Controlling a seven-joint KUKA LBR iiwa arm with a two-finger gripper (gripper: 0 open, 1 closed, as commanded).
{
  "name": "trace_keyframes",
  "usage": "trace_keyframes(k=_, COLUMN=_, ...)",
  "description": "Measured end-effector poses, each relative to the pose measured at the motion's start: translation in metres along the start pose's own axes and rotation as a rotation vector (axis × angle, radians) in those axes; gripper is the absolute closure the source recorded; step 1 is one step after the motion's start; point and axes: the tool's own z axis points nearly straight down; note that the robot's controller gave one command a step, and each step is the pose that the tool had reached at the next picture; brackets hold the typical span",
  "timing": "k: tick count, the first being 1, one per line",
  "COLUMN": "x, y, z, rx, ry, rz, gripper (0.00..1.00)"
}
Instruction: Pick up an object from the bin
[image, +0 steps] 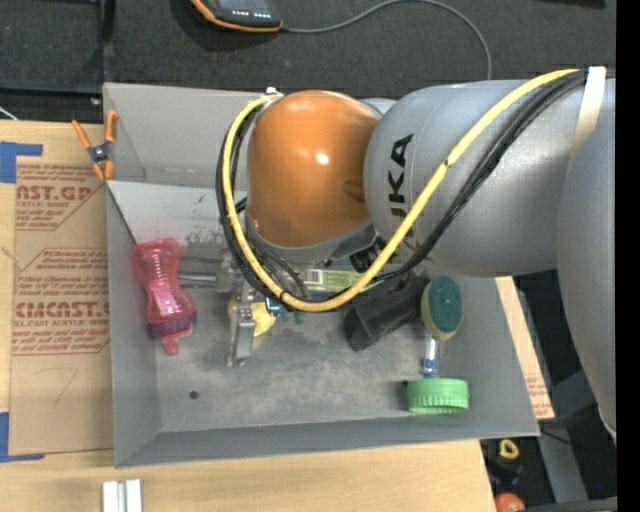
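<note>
Claw, state unclear, sits beside a yellow piece; arm lettered "UKA".

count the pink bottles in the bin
1: a pink plastic bottle lying near the bin's left wall. The arm covers the bin's middle, so others may be hidden.

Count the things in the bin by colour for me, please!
Pink: 1, the bottle-shaped thing
Yellow: 1, the small piece beside the pincer
Black: 1, the chunky block
Teal: 1, the round disc
Green: 2, the ridged cap and the labelled packet partly behind the hoses
Total: at least 6 in sight; the arm may cover more.
</note>
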Motion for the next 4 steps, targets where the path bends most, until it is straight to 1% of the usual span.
trace_keyframes(k=1, x=-0.002, y=-0.001, z=-0.005, rx=-0.002, ry=-0.008, rz=0.003, gripper=0.00)
trace_keyframes(k=2, x=-0.031, y=-0.044, z=0.091, rx=0.000, ry=-0.010, rz=-0.380, gripper=0.00)
trace_keyframes(k=3, x=-0.056, y=-0.075, z=0.078, rx=-0.004, ry=-0.013, rz=-0.167, gripper=0.00)
trace_keyframes(k=4, x=-0.065, y=-0.092, z=0.124, rx=-0.001, ry=-0.006, rz=-0.662, gripper=0.00)
